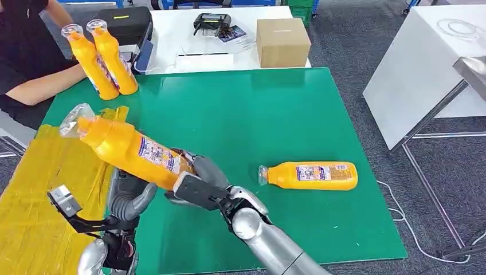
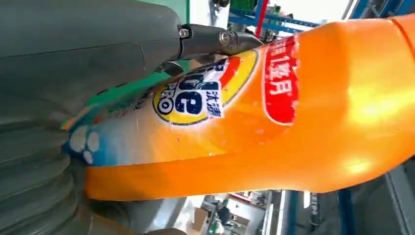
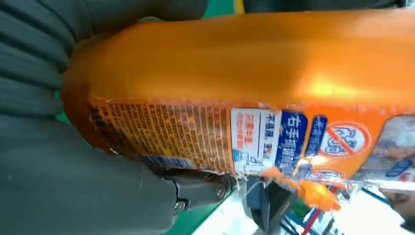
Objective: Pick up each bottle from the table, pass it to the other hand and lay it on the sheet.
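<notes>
Head view, nearest me: my left hand (image 1: pixel 130 197) waits under the bottle (image 1: pixel 129 149), fingers open, while my right hand (image 1: pixel 198 183) clamps the base end from the 3 o'clock side. Only my right hand holds it above the table (image 1: pixel 229 114), neck tilted up toward 10 o'clock, over the edge of the yellow sheet (image 1: pixel 40 195). It looks full, so fairly heavy; the plastic is stiff but glossy and likely slippery, so the labelled waist is my best hold. Farther out at 2 o'clock lies a second bottle (image 1: pixel 312 175); two more (image 1: pixel 106 60) stand at 11 o'clock.
</notes>
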